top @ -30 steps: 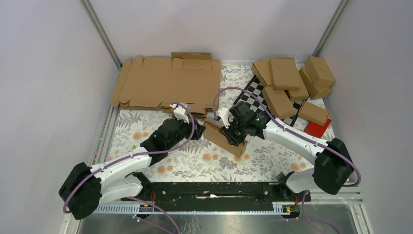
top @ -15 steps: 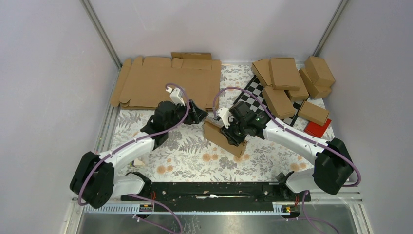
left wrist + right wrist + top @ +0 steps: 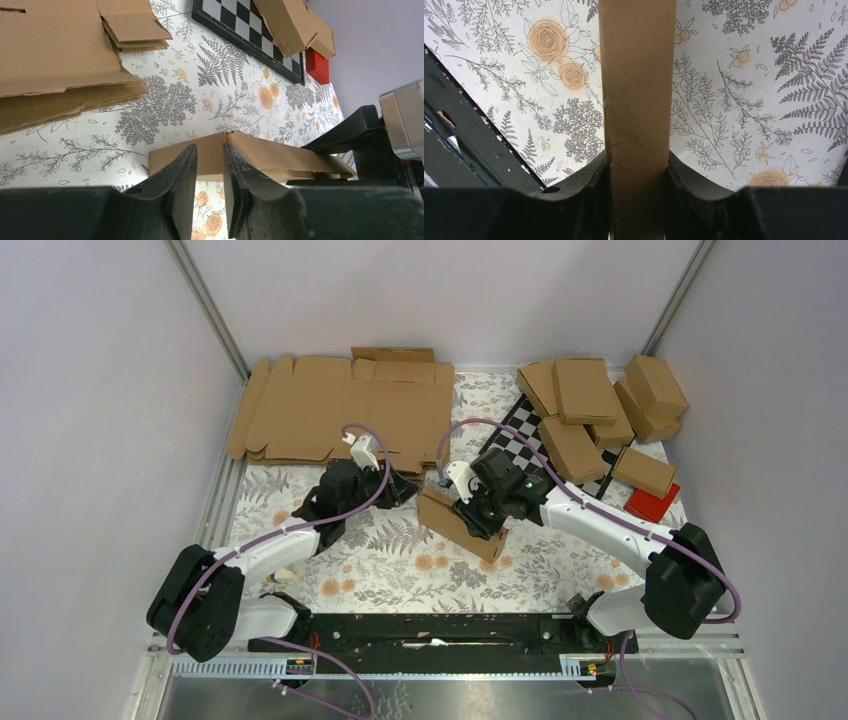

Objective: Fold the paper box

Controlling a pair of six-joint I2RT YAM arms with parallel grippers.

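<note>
The paper box (image 3: 452, 527) is a slim brown carton held just above the floral cloth in the middle of the table. My right gripper (image 3: 472, 516) is shut on it; in the right wrist view the box (image 3: 636, 75) fills the gap between both fingers of that gripper (image 3: 636, 160). My left gripper (image 3: 408, 486) points at the box's left end. In the left wrist view its jaws (image 3: 209, 150) stand a narrow gap apart with nothing between them. The box's end face (image 3: 280, 155) lies just beyond the fingertips.
A stack of flat cardboard blanks (image 3: 340, 410) lies at the back left. Several folded boxes (image 3: 590, 400) are piled on a chequered board (image 3: 515, 450) at the back right, beside a red block (image 3: 652, 504). A black rail (image 3: 430, 630) runs along the near edge.
The left arm moved a little and its gripper turned, staying beside the box's left end. Its jaws narrowed. The right arm and the box stayed still.
</note>
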